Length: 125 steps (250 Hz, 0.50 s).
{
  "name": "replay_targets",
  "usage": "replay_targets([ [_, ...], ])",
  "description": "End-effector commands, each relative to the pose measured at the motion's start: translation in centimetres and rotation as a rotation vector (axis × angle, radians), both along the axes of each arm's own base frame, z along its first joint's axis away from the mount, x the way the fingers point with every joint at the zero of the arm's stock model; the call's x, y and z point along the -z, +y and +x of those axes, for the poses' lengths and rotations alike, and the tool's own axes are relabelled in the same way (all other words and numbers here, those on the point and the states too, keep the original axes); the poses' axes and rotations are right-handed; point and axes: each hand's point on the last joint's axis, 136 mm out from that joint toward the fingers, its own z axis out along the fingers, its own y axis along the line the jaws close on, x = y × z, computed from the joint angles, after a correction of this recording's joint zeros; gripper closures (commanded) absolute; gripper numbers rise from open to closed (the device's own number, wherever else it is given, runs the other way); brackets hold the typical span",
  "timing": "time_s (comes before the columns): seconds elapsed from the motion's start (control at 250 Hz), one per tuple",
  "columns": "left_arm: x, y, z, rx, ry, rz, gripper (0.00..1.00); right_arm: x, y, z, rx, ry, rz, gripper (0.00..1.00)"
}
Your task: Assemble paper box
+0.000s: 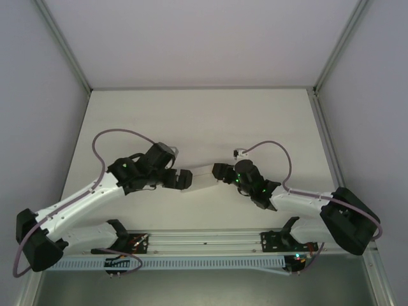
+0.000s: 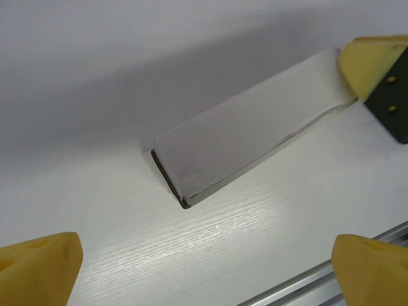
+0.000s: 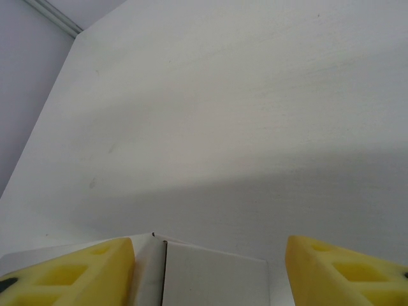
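The paper box [image 1: 203, 173] is a slim white rectangular box lying flat on the white table [image 1: 210, 121] between the two grippers. In the left wrist view the box [image 2: 248, 131] runs diagonally, its dark-edged near end pointing at my left gripper [image 2: 204, 274], which is open and a short way back from it, holding nothing. A yellow finger [image 2: 366, 60] of the right gripper touches the box's far end. In the right wrist view the box end [image 3: 213, 280] sits between the spread fingers of my right gripper [image 3: 209, 258], which is open.
An aluminium rail [image 1: 204, 239] runs along the near table edge behind both grippers, also seen as the rail [image 2: 357, 280] in the left wrist view. Pale enclosure walls and metal corner posts [image 1: 64, 44] bound the table on three sides.
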Motion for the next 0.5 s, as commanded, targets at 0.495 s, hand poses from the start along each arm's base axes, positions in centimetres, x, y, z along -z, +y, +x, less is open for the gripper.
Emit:
replay_targets([
  [0.495, 5.7, 1.6, 2.7, -0.146, 0.113, -0.298, 0.02, 8.6, -4.6, -4.2, -0.042, 0.196, -0.380, 0.40],
])
